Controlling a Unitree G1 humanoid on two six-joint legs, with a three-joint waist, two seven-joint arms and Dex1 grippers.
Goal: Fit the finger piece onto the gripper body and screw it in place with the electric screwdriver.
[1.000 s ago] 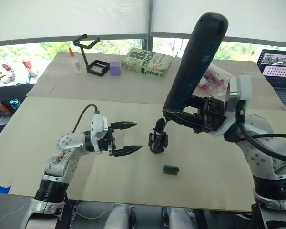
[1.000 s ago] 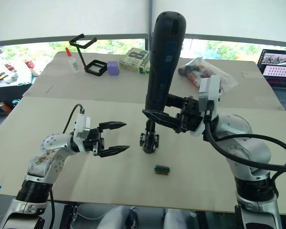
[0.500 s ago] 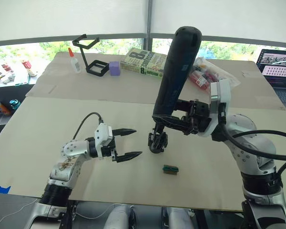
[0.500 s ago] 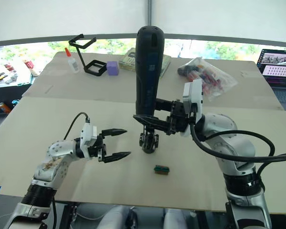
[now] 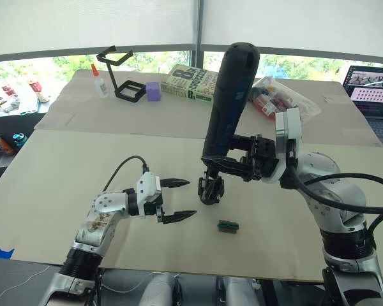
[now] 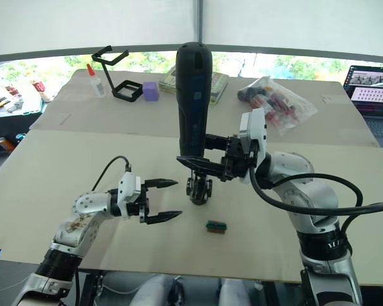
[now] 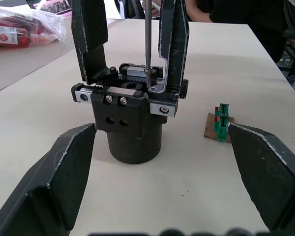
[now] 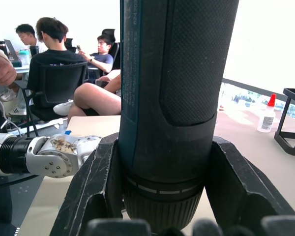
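Head views: the right hand point(image 5: 225, 167) is clamping the electric screwdriver point(image 5: 228, 101) near its lower end, holding it almost upright over the gripper body point(image 5: 211, 189), which is standing on the counter point(image 5: 64, 169); the bit is getting lost against the dark parts. The left hand point(image 5: 181, 199), fingers spread apart and empty, is hovering just beside the gripper body. A small green block point(image 5: 228, 225) is lying nearby.
Writing: the book point(image 5: 193, 82) at the far edge is showing a large "8"; its remaining lettering is too small to read.
Left wrist view: the thin metal bit point(image 7: 147, 34) is meeting the top of the gripper body between two upright black fingers, both cut off above.
Right wrist view: the screwdriver's barrel is blocking the middle; its tip is hidden. Seated people point(image 8: 64, 69) are showing behind.
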